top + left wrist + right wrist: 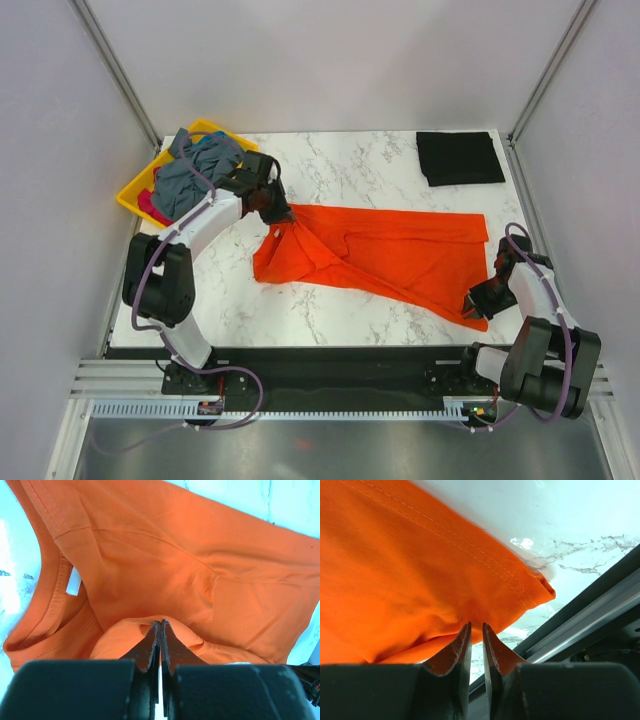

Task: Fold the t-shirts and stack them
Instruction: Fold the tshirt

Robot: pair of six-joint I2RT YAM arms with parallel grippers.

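My left gripper [278, 215] sits toward 10 o'clock on the marble table [340, 160] in the top view, at the bunched collar end of the orange t-shirt [390, 255]. The shirt lies spread toward 4 o'clock, where my right gripper [478, 300] meets its corner. A folded black t-shirt [460, 157] lies at 2 o'clock. Grey-blue t-shirts [195, 170] are heaped in the yellow tray [133, 193], further out at 10 o'clock.

Left wrist view: my fingers are pressed together on a raised fold of the orange cloth, and a white label [73, 586] shows at 9 o'clock.

Right wrist view: my fingers stand a thin slit apart at the shirt's edge, and I cannot tell whether they pinch it.
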